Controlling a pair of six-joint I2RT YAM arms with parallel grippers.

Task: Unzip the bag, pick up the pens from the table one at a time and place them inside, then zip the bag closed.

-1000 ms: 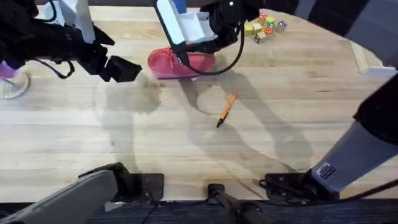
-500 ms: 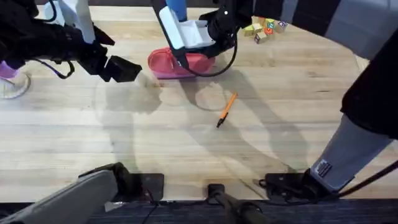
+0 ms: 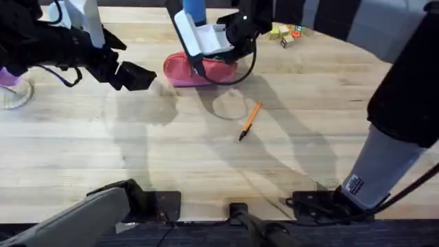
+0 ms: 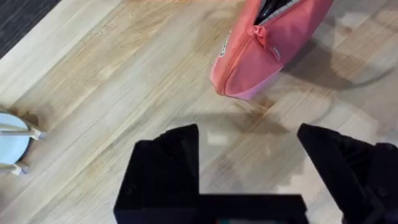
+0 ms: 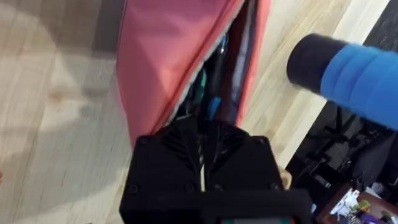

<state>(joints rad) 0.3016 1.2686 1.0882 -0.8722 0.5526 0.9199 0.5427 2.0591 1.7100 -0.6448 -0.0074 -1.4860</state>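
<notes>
Lying at the far side of the desk [image 3: 137, 158], the pink bag [image 3: 180, 70] is unzipped. The right gripper [image 5: 202, 152] (jaws closed) pokes into its opening. The left gripper [image 4: 249, 162] hovers near, jaws open. An orange pen [image 3: 250, 121] lies well apart.

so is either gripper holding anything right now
Left gripper is open and empty beside the pink-red fabric pouch. Right gripper sits shut at the pouch's open mouth; contents unclear.
</notes>
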